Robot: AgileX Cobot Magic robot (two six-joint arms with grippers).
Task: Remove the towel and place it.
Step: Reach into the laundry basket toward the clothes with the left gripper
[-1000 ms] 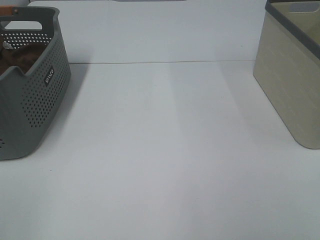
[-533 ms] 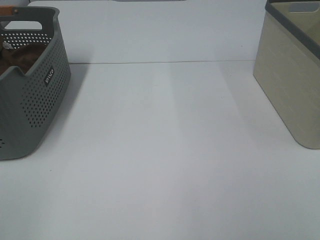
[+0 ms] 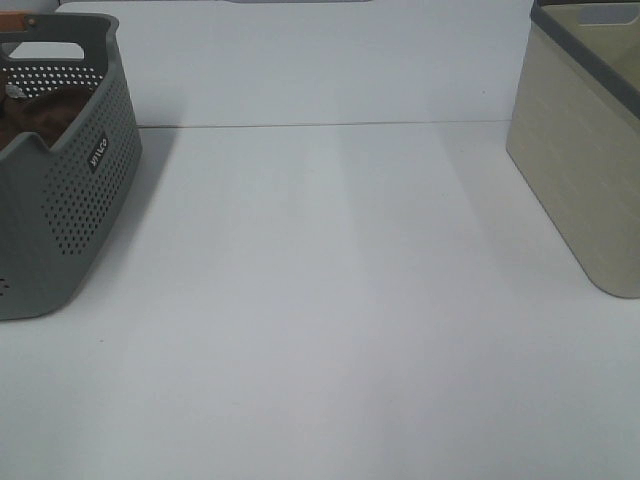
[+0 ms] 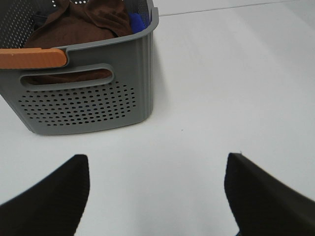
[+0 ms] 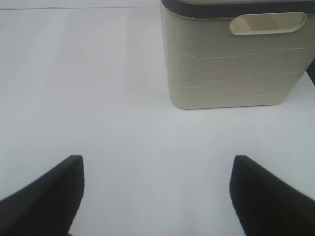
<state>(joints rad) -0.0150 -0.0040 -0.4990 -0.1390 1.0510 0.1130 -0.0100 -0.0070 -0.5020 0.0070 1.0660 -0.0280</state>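
Towel (image 4: 78, 24) was found bunched inside the grey basket (image 4: 83, 103), which stood at about ten o'clock on the table (image 3: 330, 300) in the high view. A beige bin (image 3: 580, 180) stood at about two o'clock. The left gripper (image 4: 156, 167) hung over bare table just short of the basket's handle wall, jaws spread wide and holding nothing. The right gripper (image 5: 157, 162) faced the bin, likewise wide and empty.

Risks noted:
- A blue cloth (image 4: 137, 20) lay against the towel and could be drawn out with it by a deep or careless pinch.
- The orange handle (image 4: 32, 58) sat between gripper and towel. A low approach could strike it and shift or tip the basket.
- A pinch on a single fold could leave the rest trailing over the rim.

Orientation: the towel lay crumpled in a heap. No long axis or heading could be determined.
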